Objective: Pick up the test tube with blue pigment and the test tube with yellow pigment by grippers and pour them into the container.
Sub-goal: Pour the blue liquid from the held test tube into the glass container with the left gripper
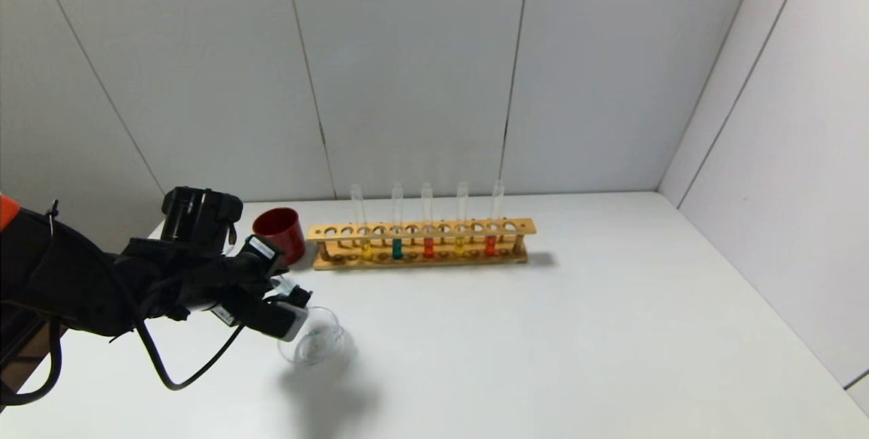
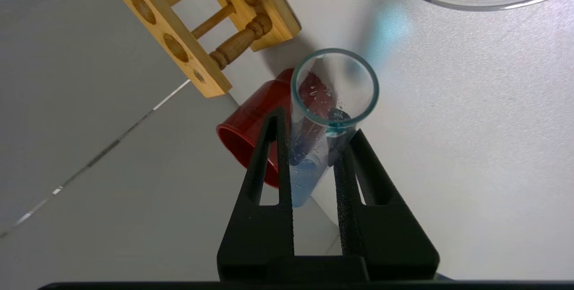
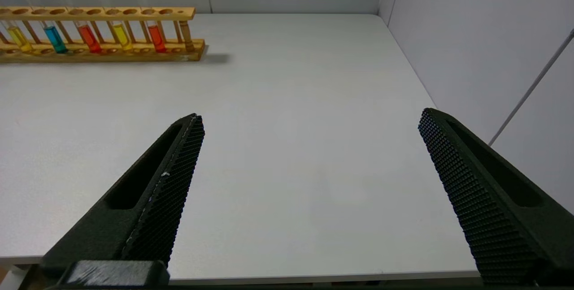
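Note:
My left gripper (image 1: 293,309) is shut on the test tube with blue pigment (image 2: 309,164) and holds it tilted. The tube's open mouth points toward the clear glass container (image 1: 317,342), just beside its far-left rim. Blue liquid lies along the tube, with a little at the lip. The container's rim also shows in the left wrist view (image 2: 471,3). Two tubes with yellow pigment stand in the wooden rack (image 1: 421,243), one near its left end (image 1: 366,249) and one right of the middle (image 1: 459,245). My right gripper (image 3: 309,117) is open and empty over bare table at the right.
A dark red cup (image 1: 280,234) stands at the rack's left end, behind my left gripper. The rack also holds a teal tube (image 1: 397,247) and two orange-red tubes (image 1: 428,246). White walls close the table at the back and right.

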Available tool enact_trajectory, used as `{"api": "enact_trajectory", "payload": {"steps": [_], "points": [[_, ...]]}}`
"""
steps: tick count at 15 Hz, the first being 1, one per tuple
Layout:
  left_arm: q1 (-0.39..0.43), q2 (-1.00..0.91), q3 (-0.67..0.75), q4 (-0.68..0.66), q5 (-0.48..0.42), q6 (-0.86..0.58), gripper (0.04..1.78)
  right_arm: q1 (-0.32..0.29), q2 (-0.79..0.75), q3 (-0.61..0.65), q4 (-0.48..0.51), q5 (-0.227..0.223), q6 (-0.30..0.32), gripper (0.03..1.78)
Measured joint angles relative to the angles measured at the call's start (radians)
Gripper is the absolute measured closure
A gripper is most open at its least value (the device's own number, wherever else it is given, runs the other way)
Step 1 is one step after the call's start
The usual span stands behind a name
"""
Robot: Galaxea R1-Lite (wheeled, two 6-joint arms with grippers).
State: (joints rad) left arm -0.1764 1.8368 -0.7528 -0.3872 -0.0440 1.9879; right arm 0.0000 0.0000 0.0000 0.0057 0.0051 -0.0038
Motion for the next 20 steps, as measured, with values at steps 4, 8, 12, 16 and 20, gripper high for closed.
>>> {"api": "enact_trajectory", "payload": {"steps": [4, 8, 12, 16, 20], "points": [[-0.003, 0.001, -0.008, 0.001, -0.003, 0.019, 1.50, 0.000, 0.000, 0.000, 0.000, 0.000, 0.000, 0.06], [-0.004, 0.008, -0.011, 0.004, -0.043, 0.084, 1.50, 0.000, 0.000, 0.000, 0.000, 0.000, 0.000, 0.06], [-0.003, 0.013, -0.011, 0.008, -0.068, 0.142, 1.50, 0.000, 0.000, 0.000, 0.000, 0.000, 0.000, 0.06], [-0.003, 0.020, -0.013, 0.005, -0.095, 0.179, 1.50, 0.000, 0.000, 0.000, 0.000, 0.000, 0.000, 0.06], [-0.003, 0.035, -0.037, 0.006, -0.114, 0.245, 1.50, 0.000, 0.000, 0.000, 0.000, 0.000, 0.000, 0.06]]}}
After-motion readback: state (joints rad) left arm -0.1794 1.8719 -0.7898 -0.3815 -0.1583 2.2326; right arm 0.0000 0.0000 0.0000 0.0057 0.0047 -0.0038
